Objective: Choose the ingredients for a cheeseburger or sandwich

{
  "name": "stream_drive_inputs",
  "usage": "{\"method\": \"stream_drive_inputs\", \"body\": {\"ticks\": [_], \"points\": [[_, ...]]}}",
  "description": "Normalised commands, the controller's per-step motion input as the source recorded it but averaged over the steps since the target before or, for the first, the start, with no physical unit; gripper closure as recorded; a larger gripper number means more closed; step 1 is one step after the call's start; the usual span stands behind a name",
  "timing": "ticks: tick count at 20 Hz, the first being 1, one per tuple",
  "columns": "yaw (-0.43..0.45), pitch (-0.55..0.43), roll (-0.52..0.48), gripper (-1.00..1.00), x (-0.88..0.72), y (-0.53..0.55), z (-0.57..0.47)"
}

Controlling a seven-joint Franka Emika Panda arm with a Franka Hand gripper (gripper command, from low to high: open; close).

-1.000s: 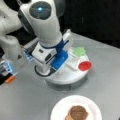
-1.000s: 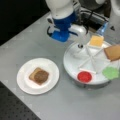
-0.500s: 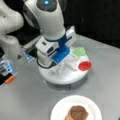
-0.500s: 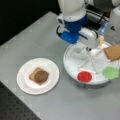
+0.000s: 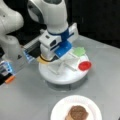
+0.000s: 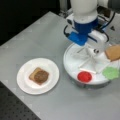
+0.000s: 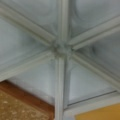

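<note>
A tan toast square with the dark brown patty [image 6: 40,76] on top lies on the white plate [image 6: 23,85], also seen in a front view's bottom [image 5: 78,113]. The second toast square [image 6: 113,52] and the yellow cheese [image 5: 42,60] rest in compartments of the divided white tray [image 5: 62,77]. My gripper [image 5: 52,57] hangs low over the tray's hub, between the toast and the cheese. The wrist view shows the hub [image 7: 61,48], the toast [image 7: 22,105] at lower left and the cheese [image 7: 100,113] at lower right; no fingers show there.
A red disc [image 6: 84,76] and a green piece [image 6: 110,73] lie in the tray's near compartments. The grey tabletop [image 6: 37,40] spreads around plate and tray. Another grey robot base [image 5: 12,47] with orange and blue parts stands at a front view's left.
The arm has shifted from the tray's plate-side edge to over its hub. The plate, toast and patty have stayed put.
</note>
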Motion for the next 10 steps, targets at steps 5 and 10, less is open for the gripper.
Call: {"method": "stream_drive_inputs", "body": {"ticks": [5, 10], "points": [[0.131, -0.289, -0.229, -1.00, -0.36, 0.06, -0.18], [0.202, -0.274, -0.125, -1.00, -0.25, 0.16, -0.13]]}}
